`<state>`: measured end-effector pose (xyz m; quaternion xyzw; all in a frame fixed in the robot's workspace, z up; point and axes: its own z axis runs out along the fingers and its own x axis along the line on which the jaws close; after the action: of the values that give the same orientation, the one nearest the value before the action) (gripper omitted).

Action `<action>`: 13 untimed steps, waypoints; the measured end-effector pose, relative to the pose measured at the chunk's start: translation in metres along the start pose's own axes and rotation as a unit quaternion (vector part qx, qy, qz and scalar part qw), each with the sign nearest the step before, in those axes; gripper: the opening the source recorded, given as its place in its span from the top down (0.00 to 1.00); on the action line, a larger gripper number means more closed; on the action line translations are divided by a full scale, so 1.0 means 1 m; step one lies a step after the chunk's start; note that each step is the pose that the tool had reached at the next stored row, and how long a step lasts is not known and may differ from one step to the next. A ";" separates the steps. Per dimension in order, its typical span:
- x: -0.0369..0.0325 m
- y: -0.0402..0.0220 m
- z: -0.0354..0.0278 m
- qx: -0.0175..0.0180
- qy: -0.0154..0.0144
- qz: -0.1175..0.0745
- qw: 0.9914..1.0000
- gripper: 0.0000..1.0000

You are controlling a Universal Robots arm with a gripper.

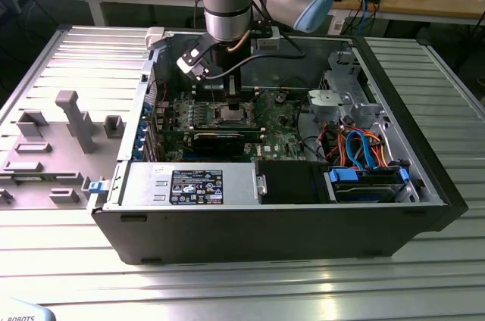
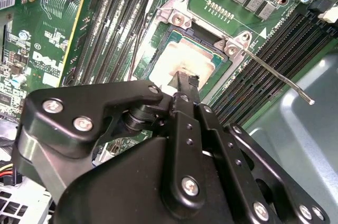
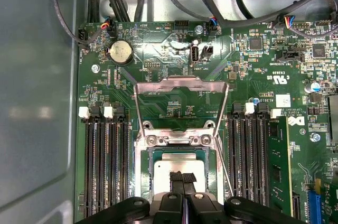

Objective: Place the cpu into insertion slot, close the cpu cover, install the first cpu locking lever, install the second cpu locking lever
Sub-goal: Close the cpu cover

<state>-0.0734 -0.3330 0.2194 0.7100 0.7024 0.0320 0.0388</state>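
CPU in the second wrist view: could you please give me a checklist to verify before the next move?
1. cpu lies in the insertion slot: ok.
2. cpu seated flat: cannot tell.
3. cpu cover closed: not ok, it is swung open.
4. locking lever latched: not ok, it sticks up free.
5. gripper clear of the cpu: cannot tell, its shut fingers are right at the chip.

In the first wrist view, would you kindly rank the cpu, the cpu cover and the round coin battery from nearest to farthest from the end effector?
1. cpu: in the insertion slot, right at the end effector tips.
2. cpu cover: open, reaching away past the slot's hinge.
3. coin battery: beyond the cover, towards the board's cabled edge.
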 end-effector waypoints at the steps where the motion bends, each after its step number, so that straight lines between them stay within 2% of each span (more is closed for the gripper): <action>1: 0.0000 0.0000 0.0000 0.000 0.000 0.000 1.000 0.89; 10: 0.0000 0.0000 0.0000 0.000 0.000 0.000 1.000 0.89; 11: 0.0001 0.0016 0.0002 0.002 0.000 0.000 1.000 0.89; 12: 0.0002 0.0031 0.0003 0.007 0.000 0.000 1.000 0.89; 13: 0.0002 0.0046 0.0005 0.018 0.000 0.000 1.000 0.89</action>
<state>-0.0689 -0.3329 0.2194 0.7104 0.7030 0.0193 0.0266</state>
